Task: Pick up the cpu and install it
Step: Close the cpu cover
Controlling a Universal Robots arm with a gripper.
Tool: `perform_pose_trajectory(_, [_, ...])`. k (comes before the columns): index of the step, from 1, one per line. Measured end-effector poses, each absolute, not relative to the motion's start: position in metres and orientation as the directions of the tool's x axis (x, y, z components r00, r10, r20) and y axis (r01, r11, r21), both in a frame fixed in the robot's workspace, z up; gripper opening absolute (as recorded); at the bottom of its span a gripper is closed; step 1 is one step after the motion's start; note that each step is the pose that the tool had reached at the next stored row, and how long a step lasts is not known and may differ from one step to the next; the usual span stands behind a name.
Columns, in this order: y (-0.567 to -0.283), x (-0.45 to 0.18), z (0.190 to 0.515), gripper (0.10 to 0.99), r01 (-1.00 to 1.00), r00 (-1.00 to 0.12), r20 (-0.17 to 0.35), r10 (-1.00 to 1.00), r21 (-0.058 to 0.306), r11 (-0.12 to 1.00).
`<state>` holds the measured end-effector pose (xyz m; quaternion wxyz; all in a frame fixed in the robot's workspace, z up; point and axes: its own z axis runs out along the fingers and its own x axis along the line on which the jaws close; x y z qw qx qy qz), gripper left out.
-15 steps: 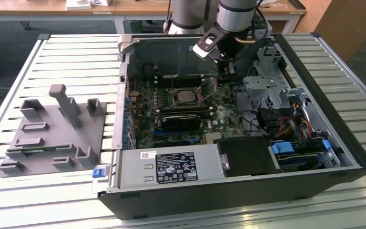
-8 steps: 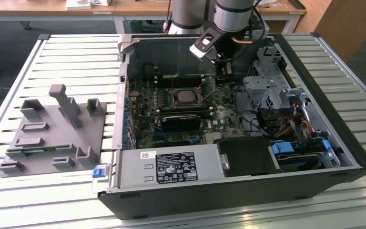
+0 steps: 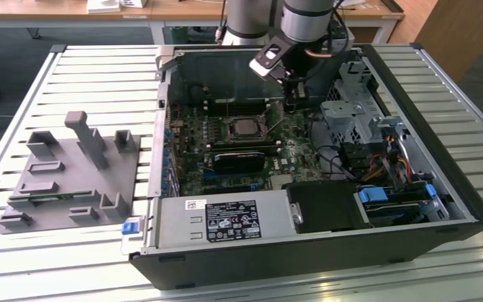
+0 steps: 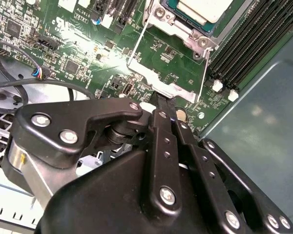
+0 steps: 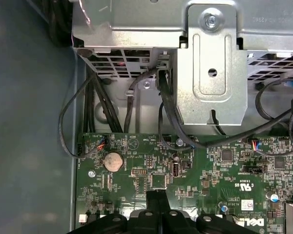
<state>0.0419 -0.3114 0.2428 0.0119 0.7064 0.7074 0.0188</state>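
The cpu (image 4: 201, 9), a flat chip with a pale silver top, lies in its socket on the green motherboard (image 4: 83, 53) inside the open computer case (image 3: 443, 151). In the exterior view the cpu (image 3: 243, 128) sits mid-board in a metal frame. My gripper (image 3: 294, 108) hangs just to the exterior view's right of the socket, low over the board. Its black fingers (image 4: 165, 126) are pressed together, tips at the socket's silver retention plate (image 4: 156, 85). Nothing shows between them. In the first wrist view the gripper (image 5: 158, 195) points down at the board.
A grey fixture with upright posts (image 3: 65, 176) lies on the slatted table at the exterior view's left. In the case are a power supply (image 3: 224, 220), a metal drive cage (image 5: 212, 63), black cables (image 5: 166, 117), memory slots (image 4: 244, 53) and a black module (image 3: 241, 160).
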Motion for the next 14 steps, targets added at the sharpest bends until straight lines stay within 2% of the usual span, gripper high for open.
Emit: perform_pose_trajectory(14, [-0.3114,0.037,0.2424,0.106,0.999,-0.002,0.01,1.0,0.044,0.001])
